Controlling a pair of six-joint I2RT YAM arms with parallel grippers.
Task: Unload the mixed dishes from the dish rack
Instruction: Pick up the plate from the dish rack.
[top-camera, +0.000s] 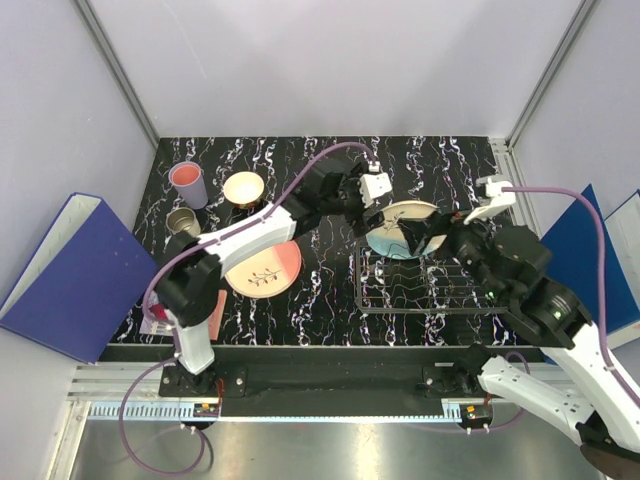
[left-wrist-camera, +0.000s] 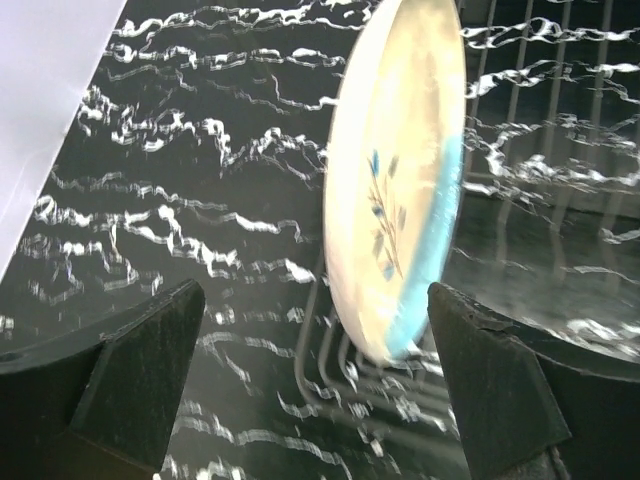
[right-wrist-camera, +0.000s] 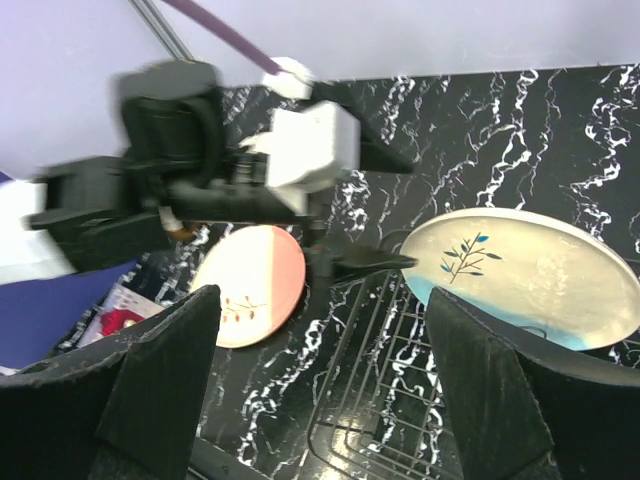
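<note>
Dish rack (top-camera: 440, 290) of thin silver wire sat on the black, white-veined surface (top-camera: 330, 290) toward the right arm's side. It held a large round cream plate with a light blue half and a dark sprig (top-camera: 400, 220), propped on edge at the rack's far side and leaning back. The left fingers (left-wrist-camera: 140, 370) were spread wide on either side of that plate's lower rim, with the blue edge lying near one finger; I could not tell whether it touched, and nothing was gripped. The right fingers (right-wrist-camera: 160, 380) were also released and empty, hovering over the rack just beside the same plate. On the surface to the left of the rack, apart from it, lay the matching cream plate with a pink half (top-camera: 262, 268), flat and face up. Beyond it, near the far left corner, stood a lilac tumbler showing pink inside (top-camera: 188, 183), a small brown-cream cup (top-camera: 243, 188) and a small dull grey cup (top-camera: 182, 222). Dark blue binders (top-camera: 60, 270) stood at the walls on both sides. Something red (top-camera: 155, 312) showed beside the left arm, mostly hidden
</note>
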